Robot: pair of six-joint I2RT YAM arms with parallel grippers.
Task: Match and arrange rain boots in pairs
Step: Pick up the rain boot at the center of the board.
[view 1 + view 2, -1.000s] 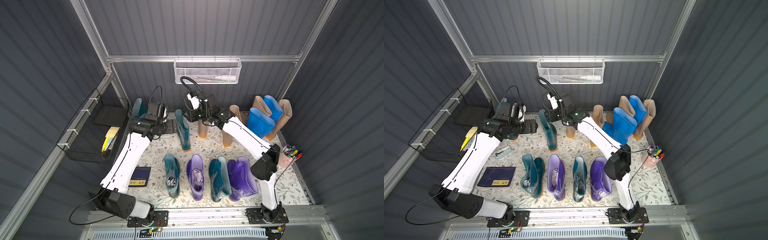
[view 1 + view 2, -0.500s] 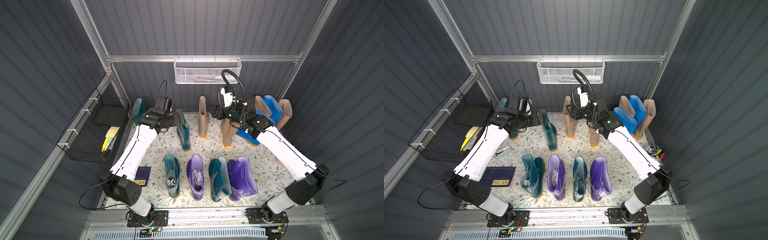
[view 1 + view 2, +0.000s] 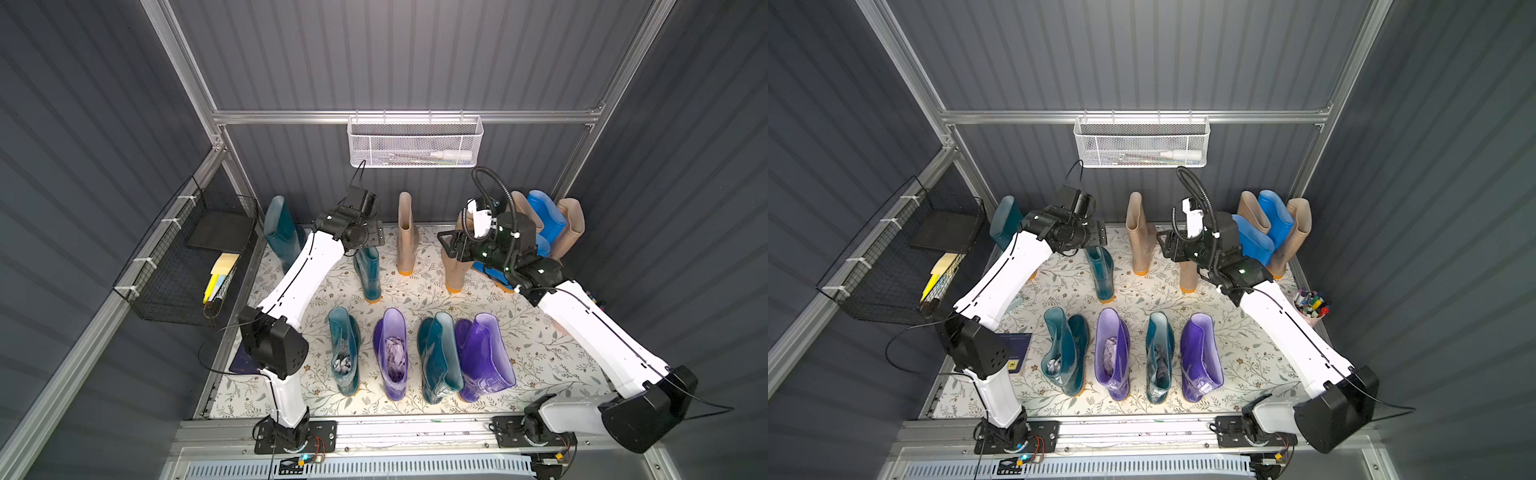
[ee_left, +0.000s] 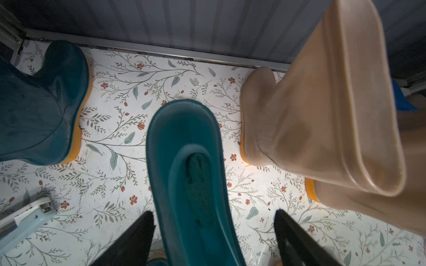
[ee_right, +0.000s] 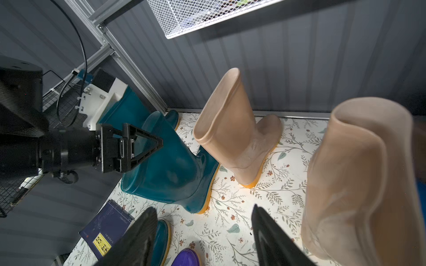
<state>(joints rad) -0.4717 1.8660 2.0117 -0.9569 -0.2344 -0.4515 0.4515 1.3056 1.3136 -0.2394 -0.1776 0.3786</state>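
Observation:
My left gripper (image 3: pixel 371 235) (image 4: pixel 213 221) is open and straddles the top rim of an upright dark teal boot (image 3: pixel 368 270) (image 4: pixel 191 161), its fingers (image 4: pixel 140 232) not pressing on it. My right gripper (image 3: pixel 446 245) (image 5: pixel 202 216) is open and empty, beside a beige boot (image 3: pixel 453 270) (image 5: pixel 359 179). Another beige boot (image 3: pixel 406 237) (image 5: pixel 230 129) stands alone at the back. The front row is teal (image 3: pixel 344 349), purple (image 3: pixel 391 353), teal (image 3: pixel 438 357), purple (image 3: pixel 482 357). A teal boot (image 3: pixel 280 232) leans back left. Blue boots (image 3: pixel 546 216) and beige boots (image 3: pixel 571 224) crowd the back right corner.
A black wire basket (image 3: pixel 187 257) hangs on the left wall and a white mesh basket (image 3: pixel 415 141) on the back wall. A dark blue booklet (image 3: pixel 1017 353) lies front left. A pink cup of markers (image 3: pixel 1310 305) stands at the right edge.
My right gripper let go of a beige boot, left it standing at the back, and swung right, opening. My left gripper moved right over the teal boot's top.

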